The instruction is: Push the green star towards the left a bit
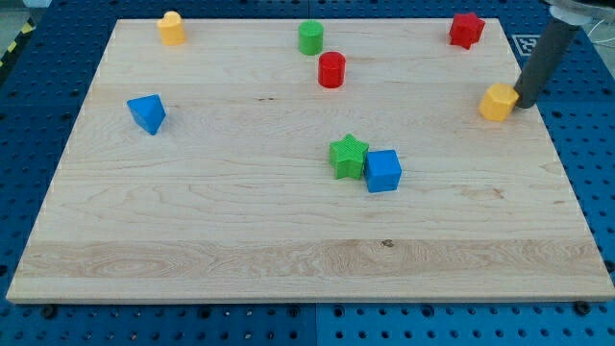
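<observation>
The green star (349, 156) lies a little right of the board's middle. A blue cube (382, 171) touches its lower right side. My tip (528, 102) is at the view's right edge of the board, right beside a yellow block (498, 101), far to the upper right of the green star. The dark rod rises from the tip toward the view's top right corner.
A red cylinder (332, 69) and a green cylinder (310, 37) stand near the top middle. A red star (466, 30) is at top right, a yellow block (171, 29) at top left, a blue triangular block (147, 112) at left. The wooden board (192, 221) lies on a blue pegboard.
</observation>
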`<state>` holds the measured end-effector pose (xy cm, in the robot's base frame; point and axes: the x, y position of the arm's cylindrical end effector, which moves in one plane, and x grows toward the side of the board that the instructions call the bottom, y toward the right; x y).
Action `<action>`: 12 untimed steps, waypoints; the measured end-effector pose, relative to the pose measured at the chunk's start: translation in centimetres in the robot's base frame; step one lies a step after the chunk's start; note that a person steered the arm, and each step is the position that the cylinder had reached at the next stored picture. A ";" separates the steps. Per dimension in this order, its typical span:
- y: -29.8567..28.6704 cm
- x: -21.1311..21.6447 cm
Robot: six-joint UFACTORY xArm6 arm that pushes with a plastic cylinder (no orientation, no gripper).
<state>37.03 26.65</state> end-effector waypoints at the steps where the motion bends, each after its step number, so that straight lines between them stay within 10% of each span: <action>1: -0.6 -0.3; 7: -7.1 -5.2; 12: -12.5 10.2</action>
<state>47.21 14.14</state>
